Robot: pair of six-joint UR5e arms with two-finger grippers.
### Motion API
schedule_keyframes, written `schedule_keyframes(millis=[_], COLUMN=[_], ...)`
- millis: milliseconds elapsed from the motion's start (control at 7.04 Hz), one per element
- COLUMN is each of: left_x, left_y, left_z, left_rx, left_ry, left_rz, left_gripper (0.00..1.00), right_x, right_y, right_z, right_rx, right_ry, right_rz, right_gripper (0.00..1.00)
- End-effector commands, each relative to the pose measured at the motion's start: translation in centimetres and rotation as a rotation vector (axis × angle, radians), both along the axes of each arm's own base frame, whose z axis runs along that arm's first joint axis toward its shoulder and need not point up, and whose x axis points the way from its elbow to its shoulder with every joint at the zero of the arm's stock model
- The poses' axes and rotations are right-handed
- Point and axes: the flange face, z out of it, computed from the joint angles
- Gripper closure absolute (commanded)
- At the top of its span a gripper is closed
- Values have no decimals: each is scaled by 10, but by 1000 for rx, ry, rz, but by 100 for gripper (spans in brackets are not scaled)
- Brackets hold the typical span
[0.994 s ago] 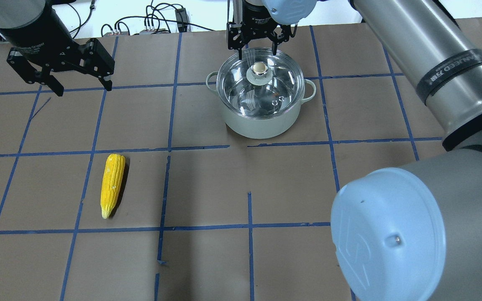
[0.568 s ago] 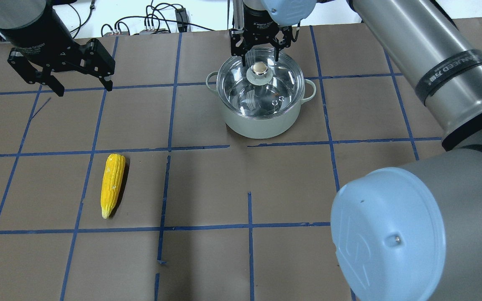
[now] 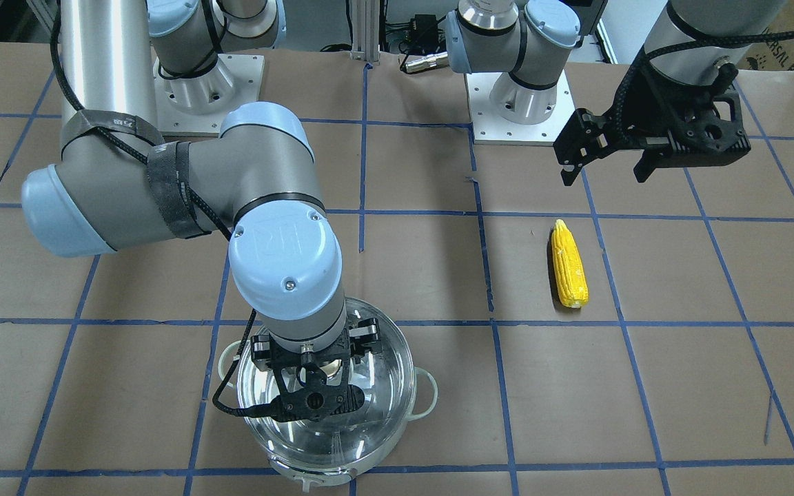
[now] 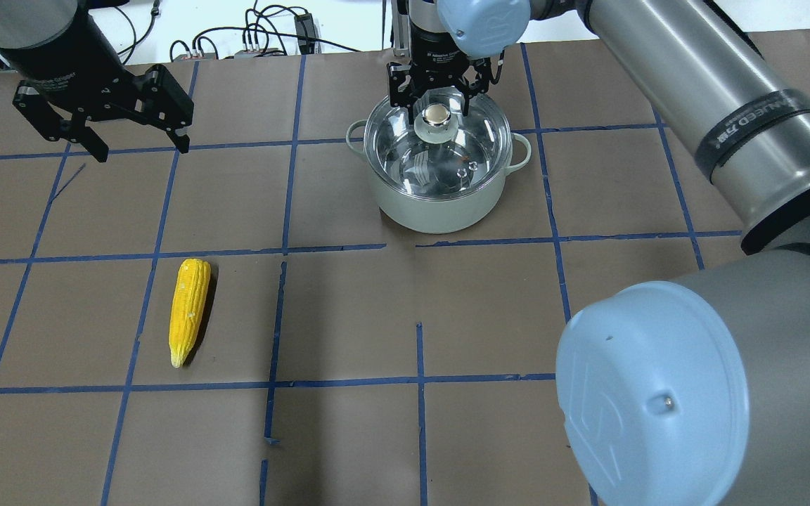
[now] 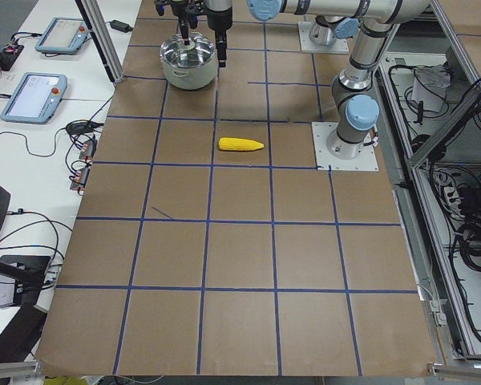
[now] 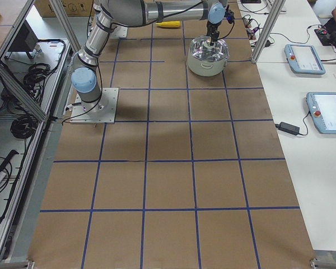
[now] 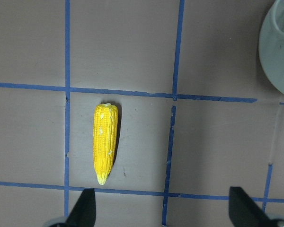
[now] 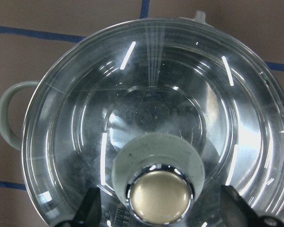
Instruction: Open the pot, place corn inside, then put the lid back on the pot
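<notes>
The steel pot (image 4: 440,211) with pale green handles stands at the far middle of the table with the glass lid (image 4: 405,151) on it. My right gripper (image 4: 436,104) is open and hangs just above the lid, its fingers on either side of the cream-gold knob (image 8: 160,198). It is not touching the knob. The yellow corn (image 4: 189,309) lies flat on the table, near left, pointed end toward the robot. My left gripper (image 4: 141,146) is open and empty, high above the table beyond the corn (image 7: 105,144).
The table is brown paper with a blue tape grid. Cables and a plug box (image 4: 303,28) lie past the far edge. The right arm's elbow (image 4: 658,393) fills the near right of the overhead view. Operator pendants (image 6: 305,59) sit on a side bench.
My right gripper has come down a little over the lid, and its fingers flank the knob. The left gripper, corn and pot have not moved.
</notes>
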Motion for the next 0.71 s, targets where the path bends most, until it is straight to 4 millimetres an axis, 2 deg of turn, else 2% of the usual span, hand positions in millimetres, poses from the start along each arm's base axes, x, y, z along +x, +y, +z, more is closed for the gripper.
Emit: schedule_keyframes(millis=[0,568], left_x=[0,0], left_y=[0,0], left_z=[0,-1], left_rx=[0,2], left_ry=[0,0], left_rz=[0,0], left_gripper=[0,0], right_x=[0,1], right_y=[-2,-3], right_z=[-2,-4], right_rx=[-4,-10], right_ry=[-1,0], right_rz=[0,1], right_gripper=[15,46])
